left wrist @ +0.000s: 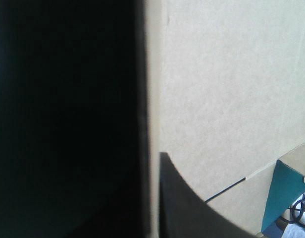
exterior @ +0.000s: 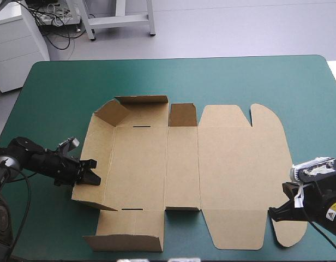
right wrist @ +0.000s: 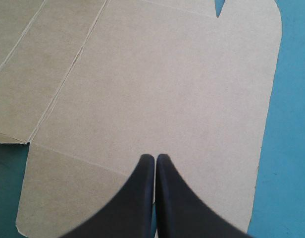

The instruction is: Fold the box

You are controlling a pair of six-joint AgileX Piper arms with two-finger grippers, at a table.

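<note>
Left end effector (left wrist: pixel 151 163) pinches the box (left wrist: pixel 217 74) wall, clear only in wrist view.

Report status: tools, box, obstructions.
Left tool shut on box, left wall. Right tool shut, over flat lid. Walls partly raised. Nothing in the way.

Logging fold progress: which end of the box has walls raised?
The end at the left gripper: the box has walls tilted up there; its rounded lid end by the right gripper lies flat.
</note>
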